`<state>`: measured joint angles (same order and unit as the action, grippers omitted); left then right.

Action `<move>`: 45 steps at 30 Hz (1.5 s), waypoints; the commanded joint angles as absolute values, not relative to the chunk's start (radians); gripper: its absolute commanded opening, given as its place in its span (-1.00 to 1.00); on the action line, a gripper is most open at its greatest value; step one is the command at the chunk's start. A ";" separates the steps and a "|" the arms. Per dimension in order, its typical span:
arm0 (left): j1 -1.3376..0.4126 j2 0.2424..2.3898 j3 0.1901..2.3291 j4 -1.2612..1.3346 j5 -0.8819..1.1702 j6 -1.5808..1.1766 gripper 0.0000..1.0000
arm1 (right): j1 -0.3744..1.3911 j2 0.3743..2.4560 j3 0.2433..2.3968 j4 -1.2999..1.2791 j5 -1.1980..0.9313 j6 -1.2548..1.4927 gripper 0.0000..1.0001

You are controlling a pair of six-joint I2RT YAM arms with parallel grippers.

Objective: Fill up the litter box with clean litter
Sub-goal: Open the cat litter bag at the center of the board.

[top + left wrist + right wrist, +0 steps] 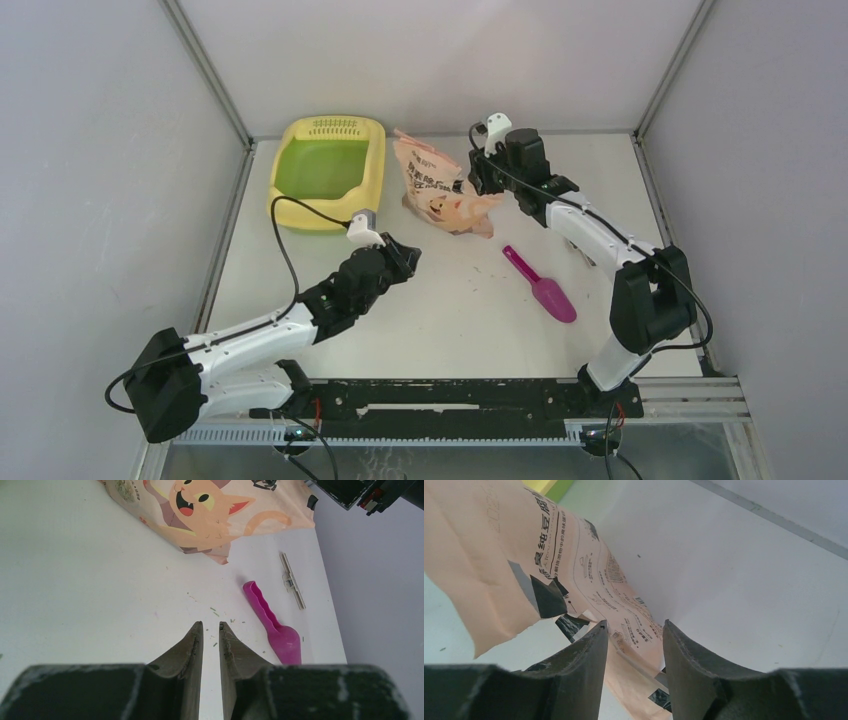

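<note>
The pale yellow litter box (372, 175) with its green floor stands at the back left; its corner (543, 484) also shows in the right wrist view. The peach bag (440, 190) with a cat print stands leaning beside it. My right gripper (478, 170) (635, 625) is open, its fingers either side of the bag's folded edge (639, 637) with a gap on the right. My left gripper (405, 255) (211, 624) hovers over bare table, jaws only slightly apart and empty. Of the clean litter only a few stray granules (214, 610) show on the table.
A magenta scoop (540, 285) (272, 625) lies on the table right of centre, in front of the bag (210, 510). A short pale strip (292, 580) lies beyond the scoop. Grey walls close in the table on three sides.
</note>
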<state>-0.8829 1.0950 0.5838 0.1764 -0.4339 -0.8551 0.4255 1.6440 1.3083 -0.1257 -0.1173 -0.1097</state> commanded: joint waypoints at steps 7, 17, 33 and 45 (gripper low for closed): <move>-0.877 1.081 0.624 0.212 -0.424 -0.839 -0.56 | 0.438 1.657 1.354 -0.250 -0.363 -0.111 -0.06; -0.878 0.966 0.552 0.155 -0.463 -0.871 -0.56 | 0.559 1.573 1.171 -0.254 -0.379 -0.097 -0.28; -0.889 0.749 0.407 -0.042 -0.535 -1.035 -0.55 | 0.988 1.504 0.885 -0.109 -0.128 0.045 -0.33; -0.969 0.615 0.386 -0.229 -0.612 -1.130 -0.53 | 0.929 1.246 0.901 -0.224 0.070 0.222 0.08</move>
<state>-0.9581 0.6388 0.4023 -0.1848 -0.5674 -1.0801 1.0111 1.3808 0.8696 -0.2047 0.0185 0.0700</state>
